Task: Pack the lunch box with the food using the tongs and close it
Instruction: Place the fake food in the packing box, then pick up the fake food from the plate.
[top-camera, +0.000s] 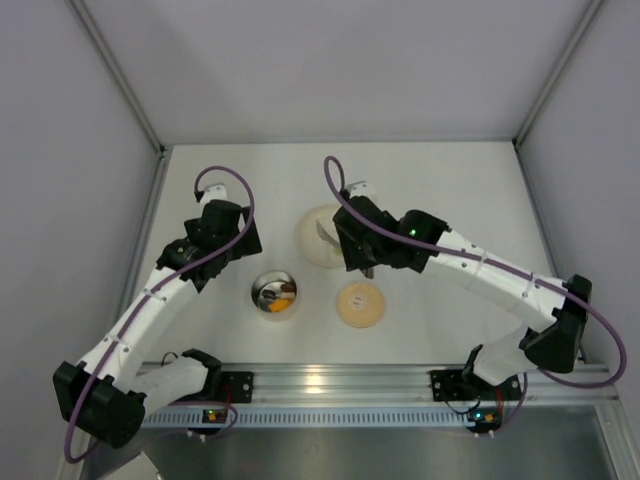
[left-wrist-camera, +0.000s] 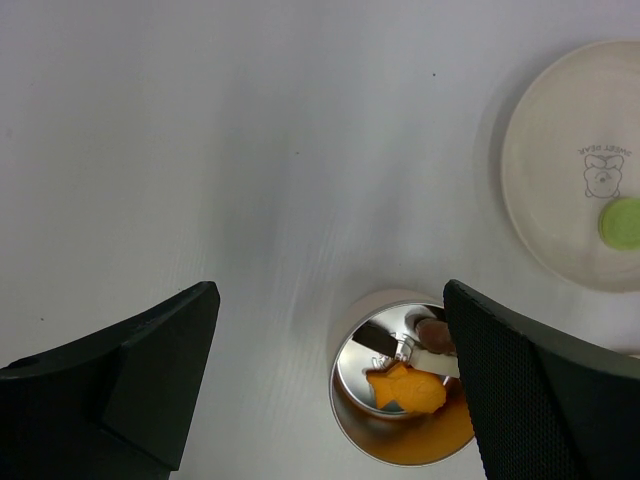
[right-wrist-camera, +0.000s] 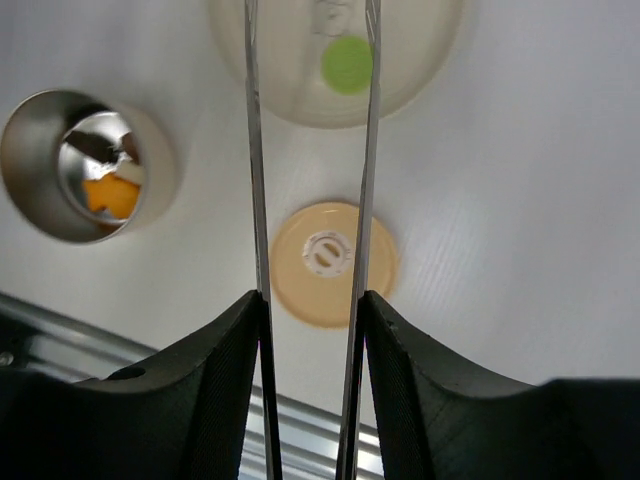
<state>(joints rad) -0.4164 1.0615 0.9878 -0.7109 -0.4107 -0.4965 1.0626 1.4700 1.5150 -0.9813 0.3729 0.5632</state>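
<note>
A white bench (top-camera: 450, 180) stands enclosed by plain grey walls (top-camera: 350, 60), evenly lit, an aluminium rail (top-camera: 330, 380) along its near edge.

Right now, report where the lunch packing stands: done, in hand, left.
Done: an orange piece and a brown piece lie in the lunch box. In hand: the right gripper holds the tongs, their arms either side of the green piece on the plate; a pinch is unclear. Left: move that piece over, then fit the lid, which lies on the table beside the box.
</note>
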